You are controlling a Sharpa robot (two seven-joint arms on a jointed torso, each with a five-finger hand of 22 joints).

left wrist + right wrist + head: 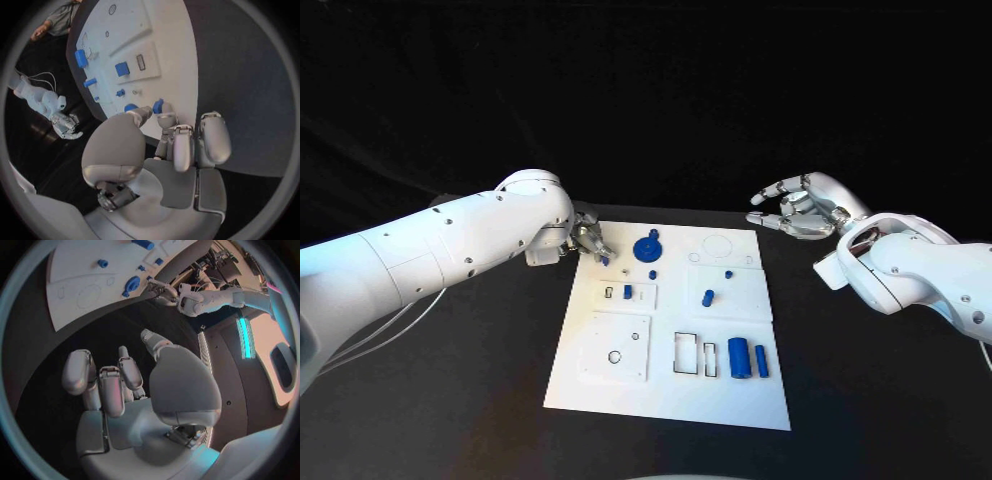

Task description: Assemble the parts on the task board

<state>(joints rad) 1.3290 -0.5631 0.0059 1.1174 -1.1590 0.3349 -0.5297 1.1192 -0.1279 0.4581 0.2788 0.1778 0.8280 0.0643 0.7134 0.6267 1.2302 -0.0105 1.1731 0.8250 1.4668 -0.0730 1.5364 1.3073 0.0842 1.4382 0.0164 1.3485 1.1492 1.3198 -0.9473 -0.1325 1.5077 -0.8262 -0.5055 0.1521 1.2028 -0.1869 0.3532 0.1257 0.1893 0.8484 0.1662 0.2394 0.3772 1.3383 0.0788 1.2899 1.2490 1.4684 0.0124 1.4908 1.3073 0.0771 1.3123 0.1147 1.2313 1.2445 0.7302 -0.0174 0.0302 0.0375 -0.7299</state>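
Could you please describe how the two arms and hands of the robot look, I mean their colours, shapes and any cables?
Both arms are glossy white, with rounded, smooth shells and small dark screw dots. The left arm has thin pale cables hanging beneath it. The left hand and right hand are silver-grey metal, with a broad rounded palm cover and segmented fingers ending in smooth oval pads.

Head camera overhead, wrist cameras behind hands, all sharing task board [668, 330]
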